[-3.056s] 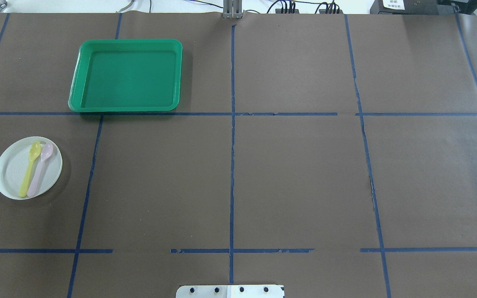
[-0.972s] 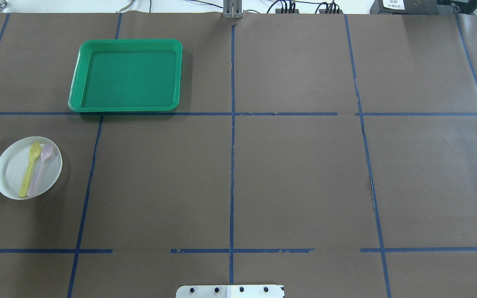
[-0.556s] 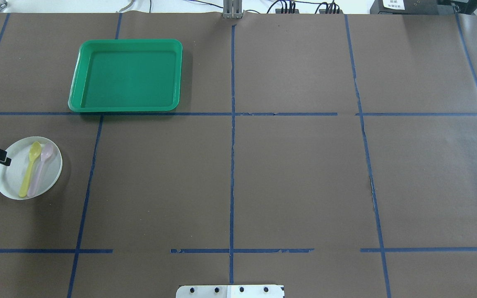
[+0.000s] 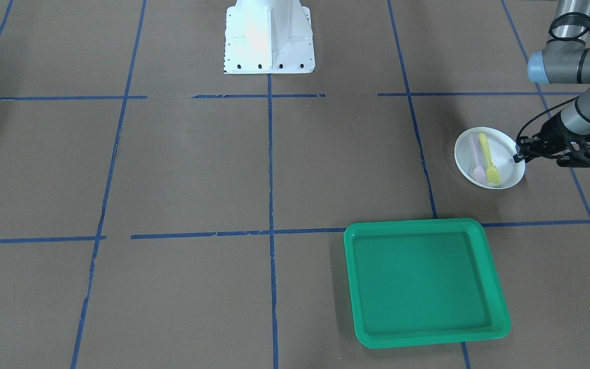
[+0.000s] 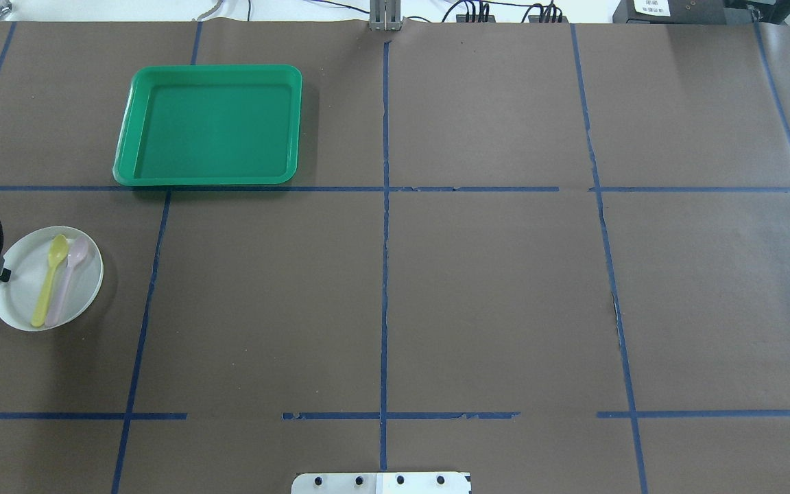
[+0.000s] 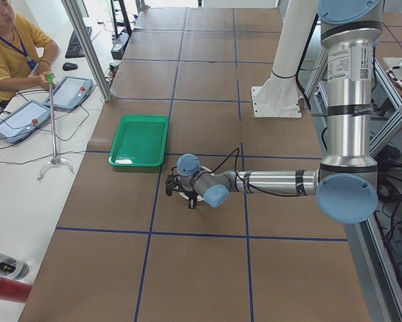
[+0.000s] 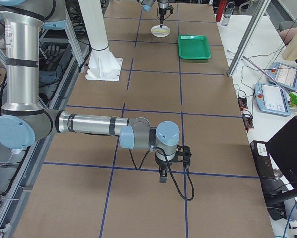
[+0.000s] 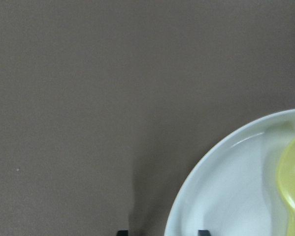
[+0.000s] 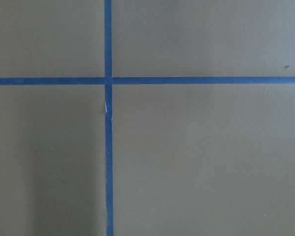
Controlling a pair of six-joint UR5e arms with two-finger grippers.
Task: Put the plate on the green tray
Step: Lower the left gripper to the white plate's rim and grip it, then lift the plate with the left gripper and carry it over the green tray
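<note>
The white plate lies at the table's left, with a yellow spoon and a pink spoon on it. It also shows in the front view. My left gripper is closing at the plate's outer rim. In the left wrist view its gripper has one tip outside the plate and one tip over it. The green tray lies empty, beyond the plate. My right gripper hangs over bare table far away; I cannot tell if it is open or shut.
The robot's white base stands at the table's middle near edge. An operator sits past the far side with tablets. Blue tape lines cross the brown table cover.
My left gripper has come in from the left edge and dropped to the plate's left rim. The plate, the spoons and the tray have not moved.
</note>
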